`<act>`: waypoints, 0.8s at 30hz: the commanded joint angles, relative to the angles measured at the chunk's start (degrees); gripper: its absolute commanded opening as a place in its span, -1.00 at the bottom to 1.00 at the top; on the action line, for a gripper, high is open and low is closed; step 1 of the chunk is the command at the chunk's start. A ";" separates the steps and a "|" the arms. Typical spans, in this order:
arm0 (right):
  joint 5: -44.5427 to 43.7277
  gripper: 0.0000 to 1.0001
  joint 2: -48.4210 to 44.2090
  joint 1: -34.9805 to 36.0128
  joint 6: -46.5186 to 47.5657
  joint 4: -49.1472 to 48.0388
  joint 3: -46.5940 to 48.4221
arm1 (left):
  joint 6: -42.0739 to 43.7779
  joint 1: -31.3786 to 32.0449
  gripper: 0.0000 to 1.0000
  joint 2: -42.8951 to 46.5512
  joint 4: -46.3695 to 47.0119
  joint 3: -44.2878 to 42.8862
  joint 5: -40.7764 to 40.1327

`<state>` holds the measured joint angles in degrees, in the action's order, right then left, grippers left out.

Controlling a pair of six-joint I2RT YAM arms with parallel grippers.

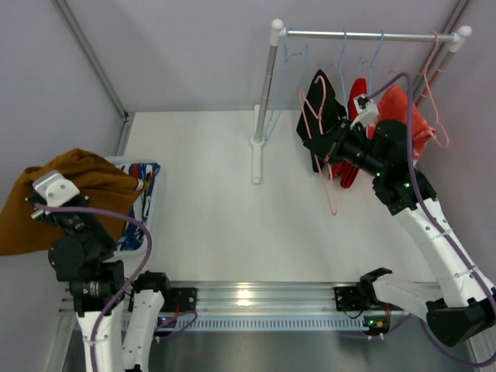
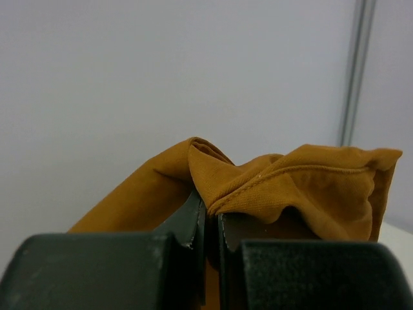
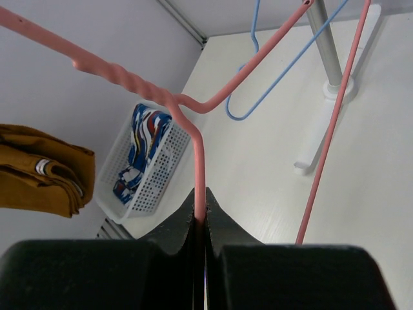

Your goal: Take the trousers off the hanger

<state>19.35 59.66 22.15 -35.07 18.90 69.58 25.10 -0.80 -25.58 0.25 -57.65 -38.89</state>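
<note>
My left gripper is shut on the tan-brown trousers and holds them up at the far left, beside the basket; they also show in the right wrist view. My right gripper is shut on the wire of a bare pink hanger in front of the rack. The black trousers and the red trousers hang on the rack behind it. The blue patterned trousers lie in the white basket.
The rack's rail stands on a white post with a foot at mid-table. Blue hangers and a pink hanger hang on the rail. An orange-red garment hangs at the right behind my right arm.
</note>
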 commanded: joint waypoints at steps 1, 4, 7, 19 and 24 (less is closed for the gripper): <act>0.07 -1.00 0.02 1.05 0.70 -4.75 4.16 | -3.99 -5.17 -1.00 5.79 1.78 2.88 2.24; 0.16 -1.00 0.72 1.23 1.14 -4.48 4.68 | -6.37 -8.68 -1.00 8.61 -1.81 5.79 2.16; 0.07 -1.00 1.51 1.23 1.32 -4.31 5.12 | -7.87 -10.71 -1.00 9.67 -3.32 7.46 2.24; -0.72 -1.00 5.11 1.49 1.32 -5.18 5.30 | -8.93 -10.72 -1.00 2.40 -1.40 13.52 6.46; -1.25 -1.00 6.08 1.31 1.58 -5.10 5.74 | -10.50 -10.80 -1.00 -5.25 8.43 22.83 10.14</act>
<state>18.90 65.69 22.72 -34.87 18.44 72.12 16.19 -11.29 -27.44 -3.22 -38.22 -33.21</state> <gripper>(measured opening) 0.005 0.060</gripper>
